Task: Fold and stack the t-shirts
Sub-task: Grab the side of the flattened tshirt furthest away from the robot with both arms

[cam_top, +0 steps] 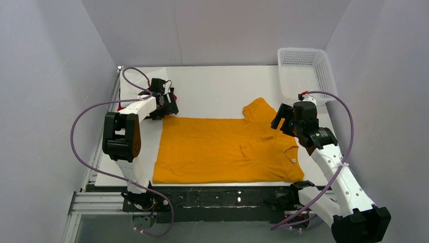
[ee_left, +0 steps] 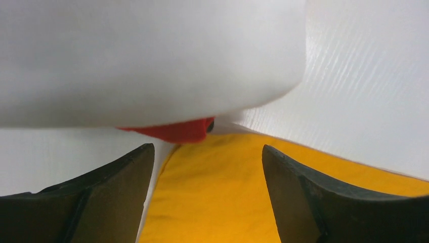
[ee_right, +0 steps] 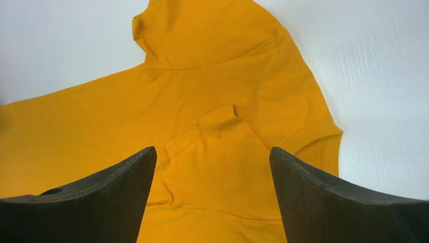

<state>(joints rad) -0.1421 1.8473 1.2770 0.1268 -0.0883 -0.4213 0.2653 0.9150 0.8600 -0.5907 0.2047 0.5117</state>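
Plain pale lilac-grey walls enclose a white table under even light.

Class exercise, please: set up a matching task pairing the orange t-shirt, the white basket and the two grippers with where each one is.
Column A
1. orange t-shirt
2. white basket
3. left gripper
4. right gripper

Column B
a. at the far right corner of the table
b. open, above the shirt's sleeve end
c. spread flat mid-table
d. open, at the shirt's far left corner

Pairs: 1-c, 2-a, 3-d, 4-b
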